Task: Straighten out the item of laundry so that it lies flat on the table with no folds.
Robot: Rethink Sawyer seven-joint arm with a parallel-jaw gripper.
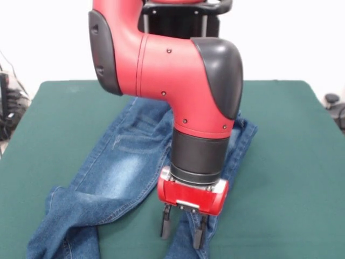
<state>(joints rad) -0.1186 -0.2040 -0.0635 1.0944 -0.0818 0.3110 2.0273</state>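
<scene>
The lower legs of the jeans [116, 178] are seen nearest the camera, running off the bottom edge of the front view. The claw [183, 231] is held just above the narrower leg, with its two dark fingers [165, 222] pointed downward and set fully apart; nothing is gripped between them, and denim is visible in the gap. Whether the fingertips touch the cloth cannot be told.

To the picture-left of the claw, the other leg is laid diagonally across the table [48, 135], and its lower part is folded over itself, so that a creased hem edge is formed low at the left. A faded pale thigh patch is seen on this leg, up and to the left of the claw. Between the two legs, just left of the claw, a wedge of bare green table is exposed.

Behind the claw, the waist end of the jeans is largely hidden by the red and black arm [178, 81], which comes down from above. On the picture-right of the claw, an edge of denim is seen beside the black wrist, and beyond it only green table is shown.
</scene>
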